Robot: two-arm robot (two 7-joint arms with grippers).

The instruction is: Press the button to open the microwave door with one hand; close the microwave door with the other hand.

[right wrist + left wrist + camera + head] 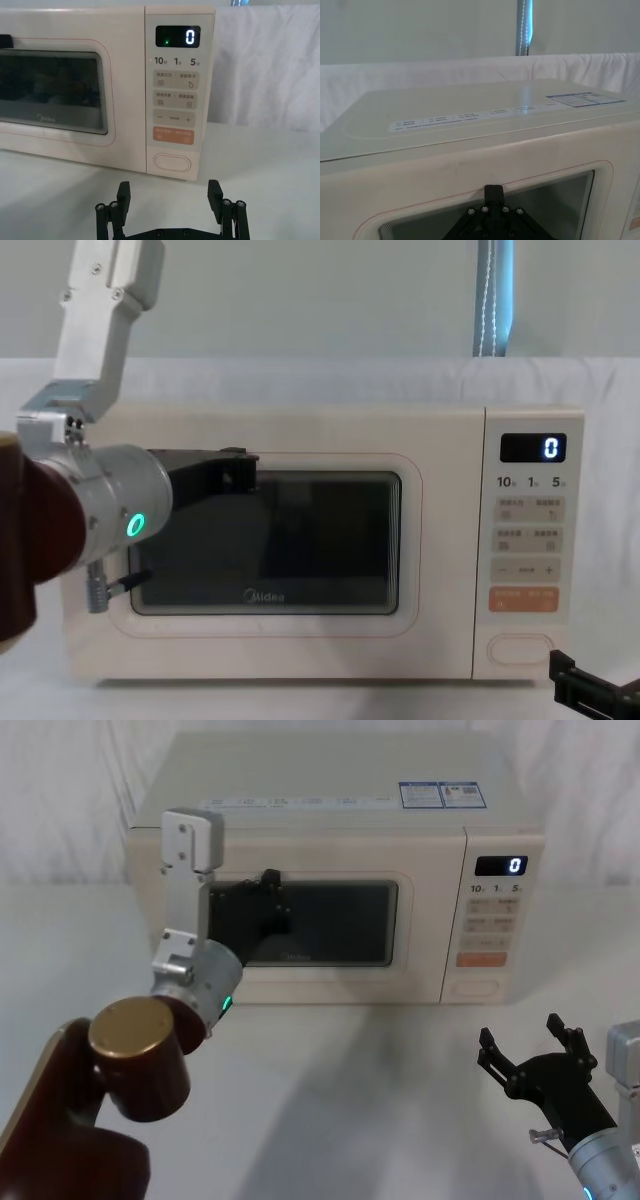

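Nearest the head camera, the right gripper (532, 1042) hangs low over the table with its fingers spread apart and nothing between them. Straight ahead of it and slightly higher lies the button (172, 163), at the bottom of the control panel, its long axis horizontal. The microwave door (320, 925) appears shut. The left gripper (268, 888) is against the door's upper window edge; whether its fingers are parted cannot be told. Judged nearer the button: the right arm.
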